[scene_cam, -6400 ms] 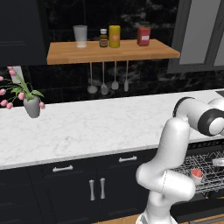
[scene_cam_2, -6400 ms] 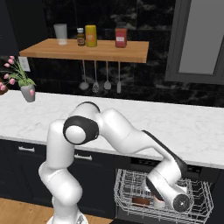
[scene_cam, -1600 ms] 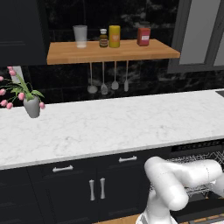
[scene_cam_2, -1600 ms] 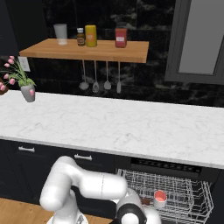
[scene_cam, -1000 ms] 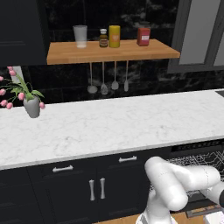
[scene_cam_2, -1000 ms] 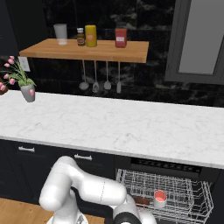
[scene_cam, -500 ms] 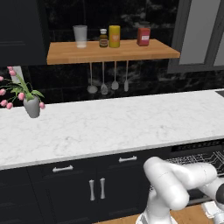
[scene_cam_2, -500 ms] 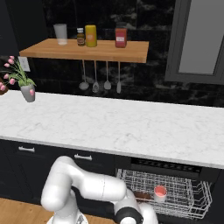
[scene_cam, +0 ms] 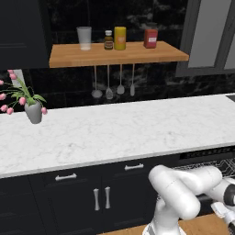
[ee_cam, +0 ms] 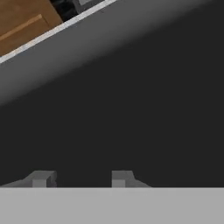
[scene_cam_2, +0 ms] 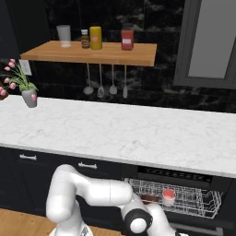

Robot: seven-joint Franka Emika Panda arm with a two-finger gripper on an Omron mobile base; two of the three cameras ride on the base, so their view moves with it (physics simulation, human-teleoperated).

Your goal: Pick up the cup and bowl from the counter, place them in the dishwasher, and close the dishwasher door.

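Dark dishwasher door (ee_cam: 131,109) blurry behind gripper (ee_cam: 81,178); jaws apart, empty; cup (scene_cam_2: 168,197) in rack, arm half-hiding rack.

Rendered scene under even, diffuse light with no visible source. The white marble surface (scene_cam: 114,128) reads bright and free of glare, against a black backsplash and dark cabinets that swallow detail. Soft shadow lies beneath the wooden shelf (scene_cam: 117,54). Both base views are slightly soft and low in resolution, without edge distortion. The hand view is dim: a dark panel (ee_cam: 131,109) shading to grey toward its upper edge.
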